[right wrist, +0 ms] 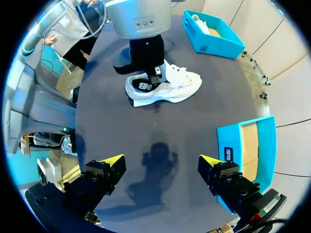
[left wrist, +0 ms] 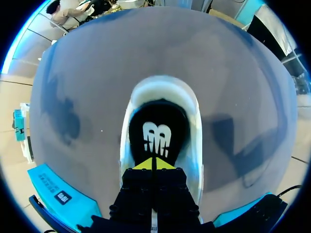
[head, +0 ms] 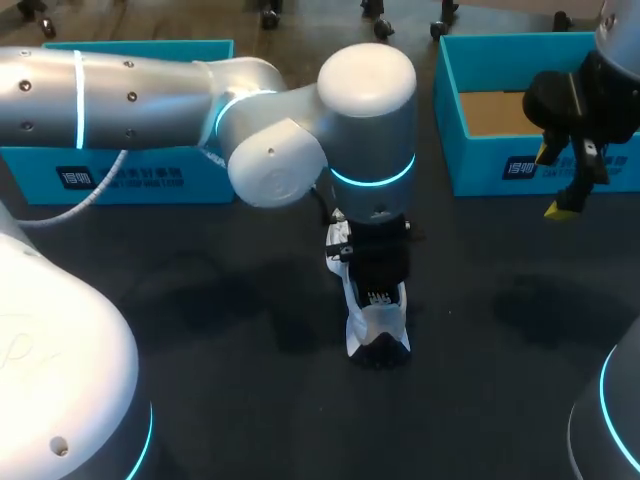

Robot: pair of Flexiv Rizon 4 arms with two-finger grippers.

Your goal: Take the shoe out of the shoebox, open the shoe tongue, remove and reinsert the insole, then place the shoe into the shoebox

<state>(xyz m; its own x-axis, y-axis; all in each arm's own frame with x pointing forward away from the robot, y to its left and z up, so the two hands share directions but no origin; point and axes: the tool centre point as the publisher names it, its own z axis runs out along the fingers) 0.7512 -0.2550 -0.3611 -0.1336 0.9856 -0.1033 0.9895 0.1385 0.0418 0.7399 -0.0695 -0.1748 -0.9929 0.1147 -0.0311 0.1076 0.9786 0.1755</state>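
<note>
At frame centre, the white shoe (head: 378, 335) lies on the dark surface, its black insole (left wrist: 156, 126) showing a white logo. The left gripper's (left wrist: 154, 164) fingers are clenched together, tips against the insole. At upper right, the right gripper (right wrist: 159, 161) hangs with fingers spread, by the turquoise shoebox (head: 480, 165).

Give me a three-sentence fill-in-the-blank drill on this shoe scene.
1. The white shoe rests on the dark ___.
2. The left gripper has its yellow tips at the shoe's black ___.
3. The right gripper is ___ and holds nothing.
Missing words: table; insole; open.
</note>
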